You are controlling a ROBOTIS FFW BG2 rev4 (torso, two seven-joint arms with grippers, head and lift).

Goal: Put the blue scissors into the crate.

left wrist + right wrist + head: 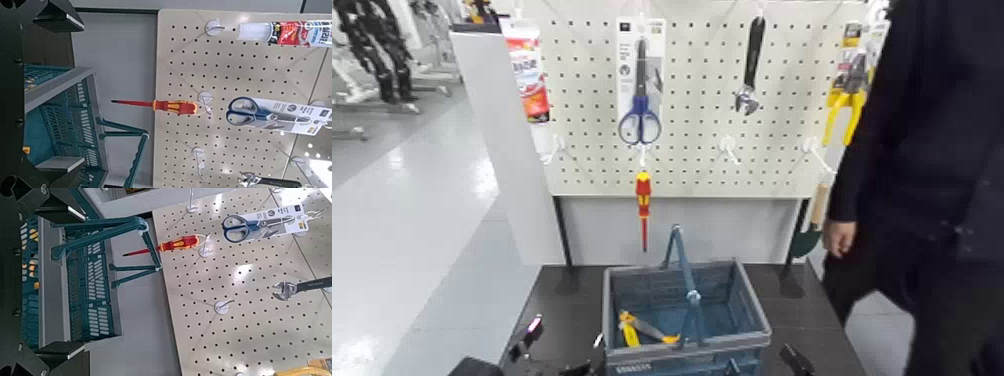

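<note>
Open left gripper (77, 94) and open right gripper (74, 283) at 7 and 5 o'clock of the slotted shopping basket (762, 330), with the blue-handled scissors (640, 122) carded on the pegboard (592, 165) just short of 12, the apparent step being approach, next requiring a raised, aligned reach.

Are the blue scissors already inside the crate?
No, the blue scissors hang on the pegboard, above the crate.
</note>
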